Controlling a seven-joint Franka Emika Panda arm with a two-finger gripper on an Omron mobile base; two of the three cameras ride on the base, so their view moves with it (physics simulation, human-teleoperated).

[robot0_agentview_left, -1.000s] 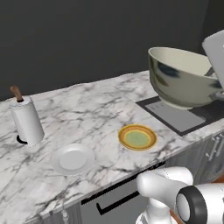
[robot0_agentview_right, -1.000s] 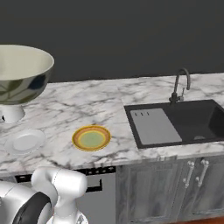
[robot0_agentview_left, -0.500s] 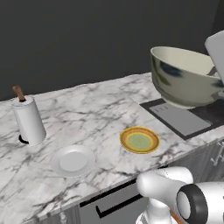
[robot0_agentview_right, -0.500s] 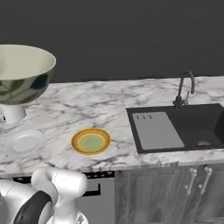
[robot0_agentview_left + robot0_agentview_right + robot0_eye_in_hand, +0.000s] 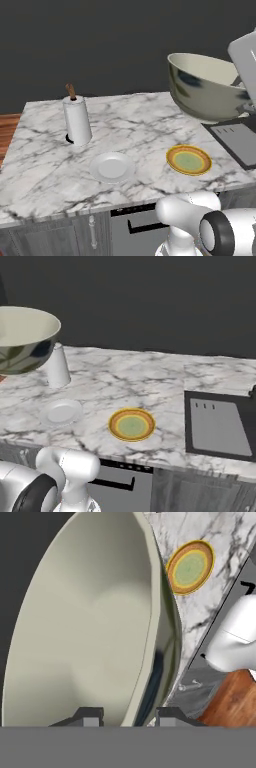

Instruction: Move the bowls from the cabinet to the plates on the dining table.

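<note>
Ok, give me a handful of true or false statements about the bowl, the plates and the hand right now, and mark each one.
1. The cream bowl is held up in the air by the hand, which pinches its rim. True.
2. The yellow-rimmed plate already has a bowl on it. False: it is bare.
3. The white plate lies on the marble top, between the paper towel roll and the yellow-rimmed plate. True.
4. The two plates are stacked. False: they lie apart, side by side.
5. The paper towel roll lies on its side. False: it stands upright.
</note>
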